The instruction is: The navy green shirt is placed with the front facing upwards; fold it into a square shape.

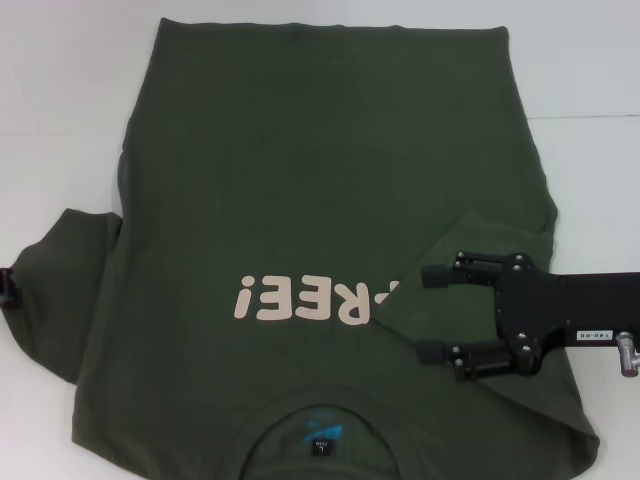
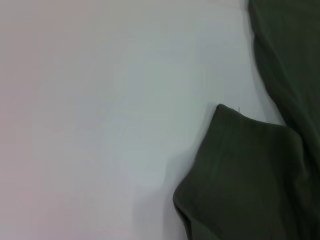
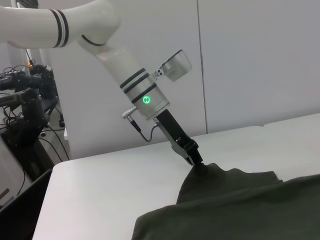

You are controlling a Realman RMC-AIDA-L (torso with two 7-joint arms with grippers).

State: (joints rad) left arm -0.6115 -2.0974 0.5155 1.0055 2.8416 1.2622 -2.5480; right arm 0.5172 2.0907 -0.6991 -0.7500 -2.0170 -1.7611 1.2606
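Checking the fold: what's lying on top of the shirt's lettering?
The right sleeve, folded inward beside the right gripper, covers the lettering's end; hidden letters can't be read.

The shirt (image 1: 300,190) was dark olive green with pale cream lettering (image 1: 315,300) and a blue-marked label (image 1: 322,437). The table (image 1: 60,90) was white; the right gripper (image 1: 425,312) black.

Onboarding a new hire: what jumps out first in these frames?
The navy green shirt fills the white table, its cream lettering reading upside down from the head view. The right gripper hovers open over the folded-in right sleeve. The left gripper pinches the left sleeve.
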